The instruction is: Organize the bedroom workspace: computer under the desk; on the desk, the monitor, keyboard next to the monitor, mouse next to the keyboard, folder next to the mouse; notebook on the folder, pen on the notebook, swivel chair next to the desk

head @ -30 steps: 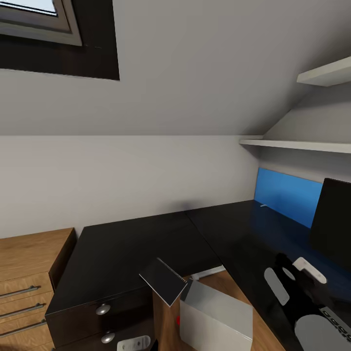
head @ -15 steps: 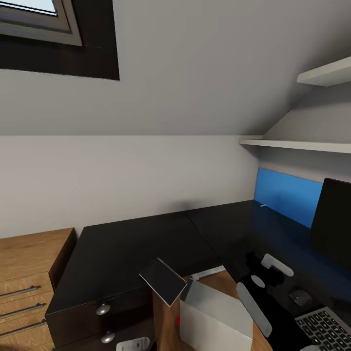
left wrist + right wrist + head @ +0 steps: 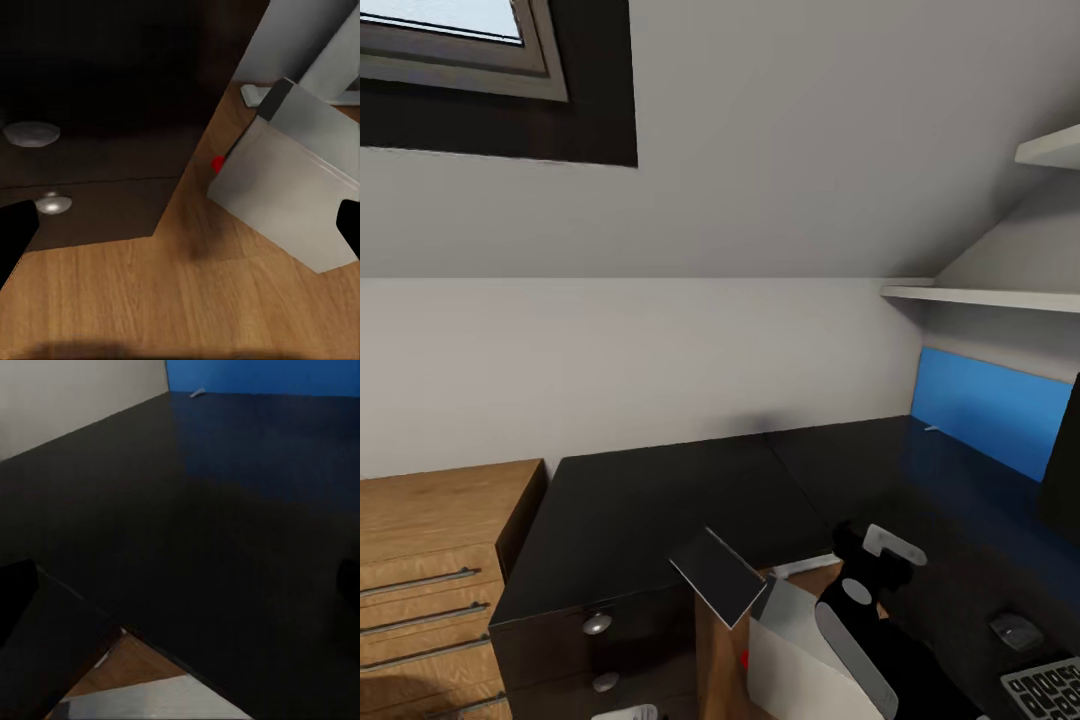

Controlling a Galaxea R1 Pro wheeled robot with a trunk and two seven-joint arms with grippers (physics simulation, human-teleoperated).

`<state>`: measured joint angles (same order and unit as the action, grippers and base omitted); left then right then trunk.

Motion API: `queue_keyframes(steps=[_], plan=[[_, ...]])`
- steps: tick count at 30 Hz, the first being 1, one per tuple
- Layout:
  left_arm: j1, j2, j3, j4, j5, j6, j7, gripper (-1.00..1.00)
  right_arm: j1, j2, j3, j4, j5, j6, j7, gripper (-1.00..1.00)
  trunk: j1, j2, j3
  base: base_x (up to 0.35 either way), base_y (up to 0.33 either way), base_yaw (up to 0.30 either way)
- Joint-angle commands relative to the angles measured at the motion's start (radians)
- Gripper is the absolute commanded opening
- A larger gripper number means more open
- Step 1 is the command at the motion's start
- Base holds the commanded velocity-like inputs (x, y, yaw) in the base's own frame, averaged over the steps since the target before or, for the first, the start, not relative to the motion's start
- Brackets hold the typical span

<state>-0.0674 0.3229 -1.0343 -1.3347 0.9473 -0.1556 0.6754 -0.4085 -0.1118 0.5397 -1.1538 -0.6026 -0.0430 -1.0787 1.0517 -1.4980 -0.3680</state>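
Notebook (image 3: 718, 577), thin and dark grey with a spiral edge, lying at the front edge of the desk (image 3: 650, 500) and jutting out past it over the gap. Directly below, on the wooden floor (image 3: 150, 300): computer (image 3: 785, 650), a light grey tower with a small red dot at one lower corner, parked beside the black drawer unit (image 3: 90, 172) with its round silver knobs. Same tower seen close in the left wrist view (image 3: 289, 195), standing just apart from the drawer unit. Far back on the glossy top, against the blue wall panel (image 3: 995, 410): pen (image 3: 932, 428), a tiny white sliver, also caught in the right wrist view (image 3: 198, 393). Toward the right edge of the head view: mouse (image 3: 1015, 630), a small dark lump, with a corner of the keyboard (image 3: 1045, 685) just beside it and a black slice of the monitor (image 3: 1063, 470) behind.

Right gripper (image 3: 180, 585) hovering low over the bare desktop, fingers spread wide, nothing between them. Left gripper (image 3: 180, 229) down by the floor, facing the drawers and tower, fingers likewise wide apart and empty. Wooden chest of drawers (image 3: 430, 570) standing against the desk's left end.
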Motion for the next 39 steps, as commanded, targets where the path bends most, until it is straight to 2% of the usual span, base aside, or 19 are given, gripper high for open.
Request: queue_keyframes(steps=[1,5,7,12,13,17,20,21,22,25,27,32,39], plan=[[-0.002,-0.002,-0.002,0.004,0.009,-0.008,0.004,1.0,-0.001,-0.001,0.006,-0.001,-0.007,-0.004,-0.005,1.0,0.0,-0.001,-0.001,0.0,0.0,0.272],[-0.003,-0.014,0.025,0.015,0.009,-0.008,0.005,1.0,0.0,0.004,0.025,0.0,-0.008,-0.005,-0.004,1.0,0.0,-0.001,-0.001,-0.017,0.0,0.275],[-0.003,-0.018,0.06,0.022,0.011,-0.008,0.005,1.0,0.003,0.005,0.052,0.001,-0.008,-0.007,-0.004,1.0,0.0,-0.001,-0.001,-0.186,0.0,0.278],[-0.003,-0.02,0.093,0.037,0.011,-0.007,0.004,1.0,0.023,0.005,0.105,0.003,-0.009,-0.023,0.0,1.0,0.0,-0.001,-0.001,-0.279,0.0,0.278],[-0.003,-0.023,0.1,0.068,0.011,-0.005,0.003,1.0,0.05,0.005,0.151,0.005,-0.009,-0.062,0.004,1.0,0.0,-0.001,-0.001,-0.327,0.0,0.279],[-0.003,-0.035,0.113,0.089,0.01,-0.004,0.002,1.0,0.078,0.004,0.211,0.009,-0.008,-0.118,0.003,1.0,0.0,-0.001,-0.001,-0.331,0.0,0.279],[-0.003,-0.044,0.14,0.096,0.01,-0.003,-0.002,1.0,0.106,0.003,0.258,0.036,-0.008,-0.168,0.004,1.0,0.0,-0.001,-0.001,-0.335,0.0,0.279],[-0.003,-0.046,0.151,0.097,0.011,-0.003,-0.004,1.0,0.116,0.003,0.276,0.061,-0.008,-0.196,0.004,1.0,0.0,-0.001,-0.001,-0.337,0.0,0.279],[-0.003,-0.059,0.164,0.107,0.011,-0.003,-0.006,1.0,0.128,0.007,0.325,0.144,-0.009,-0.274,0.006,1.0,0.0,-0.001,-0.001,-0.332,0.0,0.279],[-0.003,-0.067,0.17,0.113,0.009,-0.003,-0.006,1.0,0.131,0.013,0.365,0.192,-0.009,-0.32,0.006,1.0,0.0,-0.001,-0.001,-0.284,0.0,0.279],[-0.003,-0.072,0.176,0.116,0.008,-0.003,-0.005,1.0,0.133,0.026,0.412,0.242,-0.011,-0.372,0.005,1.0,0.0,-0.001,-0.002,-0.135,0.0,0.279],[-0.003,-0.075,0.174,0.118,0.008,-0.003,-0.003,1.0,0.134,0.042,0.446,0.331,-0.013,-0.433,0.009,1.0,0.0,-0.001,-0.003,-0.05,0.0,0.279],[-0.003,-0.071,0.173,0.143,0.011,-0.004,-0.002,1.0,0.134,0.074,0.453,0.428,-0.014,-0.474,0.05,1.0,0.0,-0.001,-0.006,-0.01,0.0,0.279]])
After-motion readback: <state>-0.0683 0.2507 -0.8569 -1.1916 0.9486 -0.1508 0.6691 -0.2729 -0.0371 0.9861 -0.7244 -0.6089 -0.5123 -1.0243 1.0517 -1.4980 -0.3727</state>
